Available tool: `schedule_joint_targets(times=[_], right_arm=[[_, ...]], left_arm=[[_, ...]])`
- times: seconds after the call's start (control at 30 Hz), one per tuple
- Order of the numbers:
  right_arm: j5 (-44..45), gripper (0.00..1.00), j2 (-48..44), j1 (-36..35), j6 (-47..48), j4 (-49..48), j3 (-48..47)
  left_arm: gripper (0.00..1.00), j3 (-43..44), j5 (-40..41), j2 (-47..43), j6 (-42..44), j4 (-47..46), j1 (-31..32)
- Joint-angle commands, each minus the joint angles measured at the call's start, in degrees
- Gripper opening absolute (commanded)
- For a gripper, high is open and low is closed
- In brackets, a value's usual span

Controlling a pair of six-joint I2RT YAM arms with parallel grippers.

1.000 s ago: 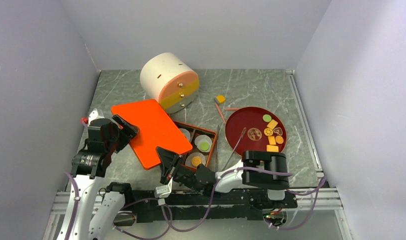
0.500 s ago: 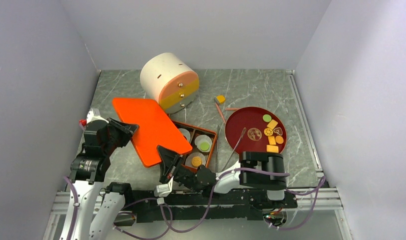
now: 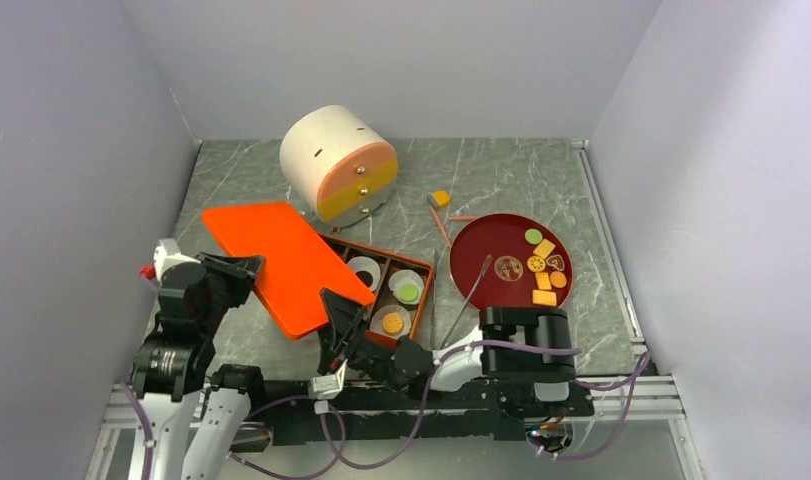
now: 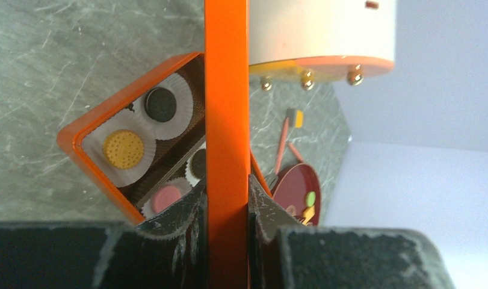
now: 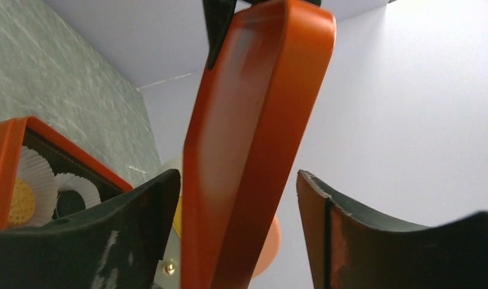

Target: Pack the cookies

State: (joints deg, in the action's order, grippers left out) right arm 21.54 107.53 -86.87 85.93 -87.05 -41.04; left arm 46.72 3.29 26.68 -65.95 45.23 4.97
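Nearest the arm bases, just in front of the orange box [image 4: 68,136], the right gripper [image 3: 341,318] reaches toward the box's near left corner. Its jaws are spread wide on either side of the near edge of an orange lid [image 3: 281,260]. In the right wrist view there is a clear gap beside one jaw, and I cannot tell if the other touches the lid.

To the left of the box, the left gripper [image 3: 243,268] has its jaws closed tight on the lid's left edge. The left wrist view shows the lid pinched edge-on between them. The lid is tilted and covers the left part of the box.

The box sits open on the grey marble counter [image 3: 501,170], divided into compartments lined with white fluted paper cups [image 4: 169,90]. Single cookies lie in the cups: a black cookie [image 3: 364,268], a green cookie [image 3: 409,292], an orange cookie [image 3: 392,322] and, seen only from the left wrist, a pink cookie [image 4: 164,197].

To the right of the box, near it, is a round red plate [image 3: 486,250]. More loose cookies [image 3: 545,270] are clustered on its right half: one green round, several orange-yellow squares and a few rounds.

Beyond the box's far left corner stands a white cylindrical drawer unit [image 3: 336,160] with a pink and yellow front.
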Motion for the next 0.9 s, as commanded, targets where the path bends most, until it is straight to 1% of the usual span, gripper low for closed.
schedule_joint_targets(times=[0.0,0.1,0.23,0.3,0.4,0.57,0.7,0.77,0.87], right_arm=[[4.94,0.8,-4.46,-2.02,-2.51,-17.28,2.44],[8.55,0.89,-7.37,-3.56,-5.5,-17.19,5.03],[13.31,0.99,-12.34,-5.24,-10.85,-16.68,9.33],[15.81,1.0,-14.95,-5.89,-14.89,-14.85,11.3],[18.81,1.0,-20.21,-6.92,-23.16,-9.11,14.04],[21.37,1.0,-31.34,-6.74,-44.66,8.32,15.7],[20.39,1.0,-39.64,-5.03,-65.87,23.69,15.41],[20.7,1.0,-42.49,-3.75,-75.04,27.9,15.44],[20.06,1.0,-46.16,-1.69,-89.75,31.63,16.1]], left_arm=[[0.05,-0.48,5.01,-5.33,-5.84,-7.0,0.12],[0.05,-0.52,6.41,-6.71,-6.56,-7.74,0.13],[0.05,-1.93,7.35,-8.94,-8.25,-9.73,0.13],[0.05,-3.3,7.72,-10.37,-9.44,-11.05,0.13],[0.05,-5.85,7.12,-12.3,-9.87,-13.9,0.13],[0.05,-8.71,5.33,-13.88,-9.75,-15.32,0.19],[0.05,-11.85,4.64,-16.17,-10.45,-18.51,0.21],[0.05,-12.83,4.21,-16.68,-10.38,-19.13,0.3],[0.05,-14.05,3.63,-17.3,-10.61,-19.87,0.3]])
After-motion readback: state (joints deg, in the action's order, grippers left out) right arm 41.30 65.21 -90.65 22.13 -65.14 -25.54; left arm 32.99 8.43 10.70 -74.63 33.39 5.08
